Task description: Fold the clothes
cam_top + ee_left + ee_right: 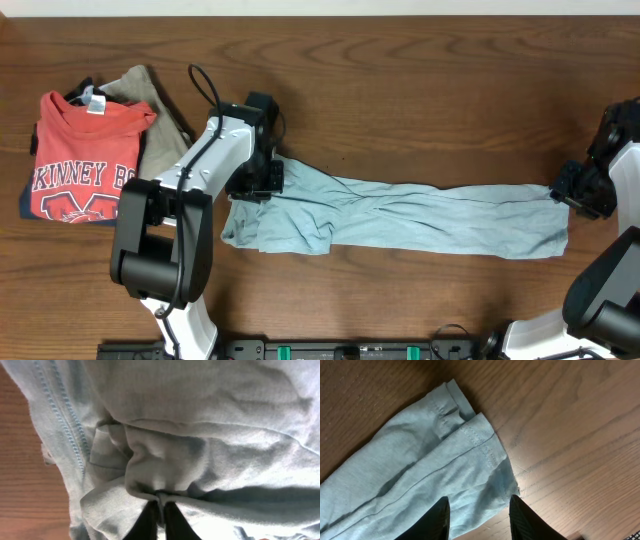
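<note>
The clothes [420,215], a pale blue-grey garment, lie stretched in a long band across the table from left of centre to the right side. My left gripper [255,185] sits on its bunched left end. In the left wrist view the gripper [160,505] is shut, pinching a gathered fold of the fabric [200,420]. My right gripper [578,192] hovers at the garment's right end. In the right wrist view it [479,502] stands open over the hemmed corner of the cloth [410,470], with one finger over fabric and the other over bare wood.
A folded red T-shirt with white lettering [85,160] lies at the far left, partly over an olive-tan folded garment [155,110]. The brown wooden table [420,90] extends behind the clothes.
</note>
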